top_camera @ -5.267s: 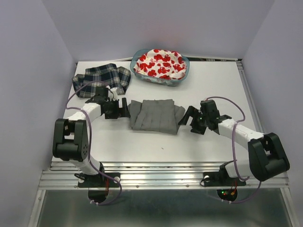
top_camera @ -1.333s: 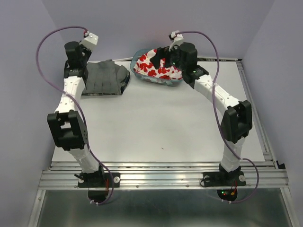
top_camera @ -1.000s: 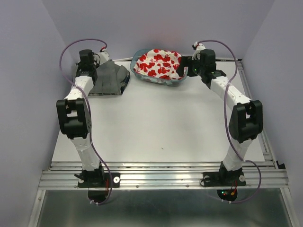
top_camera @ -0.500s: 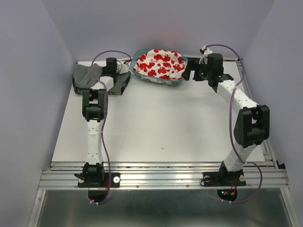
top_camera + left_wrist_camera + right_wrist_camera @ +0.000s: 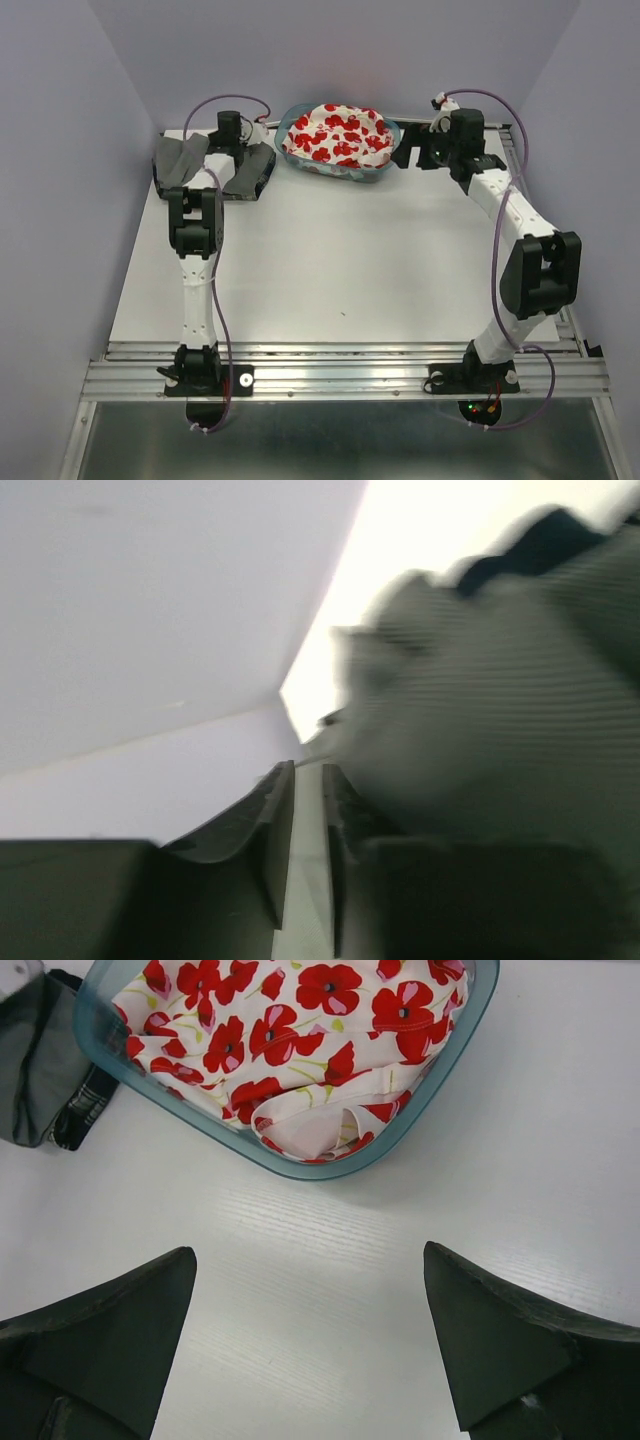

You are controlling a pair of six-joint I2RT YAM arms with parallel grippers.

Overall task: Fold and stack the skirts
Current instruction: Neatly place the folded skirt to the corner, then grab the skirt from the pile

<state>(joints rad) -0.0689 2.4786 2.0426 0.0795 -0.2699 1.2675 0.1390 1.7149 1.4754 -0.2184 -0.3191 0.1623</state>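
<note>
The grey pleated skirt (image 5: 185, 158) lies folded at the table's far left, on top of the plaid skirt, whose edge (image 5: 266, 176) peeks out on the right. My left gripper (image 5: 228, 152) hovers over the grey skirt (image 5: 500, 700). In the blurred left wrist view my left gripper (image 5: 308, 770) has its jaws a narrow gap apart with nothing between them. The white skirt with red flowers (image 5: 338, 135) lies bunched in the teal basket (image 5: 345, 176). My right gripper (image 5: 410, 152) stands wide open just right of the basket, above bare table. In the right wrist view my right gripper (image 5: 310, 1250) faces the flowered skirt (image 5: 300, 1020).
The teal basket (image 5: 440, 1090) stands at the back centre, close to the rear wall. The right wrist view shows the grey skirt (image 5: 35, 1060) and the plaid edge (image 5: 85, 1110) left of the basket. Side walls enclose the table.
My left wrist has swung right across the grey skirt and its jaws have parted a little, off the cloth. My right gripper has moved from over the basket to its right side.
</note>
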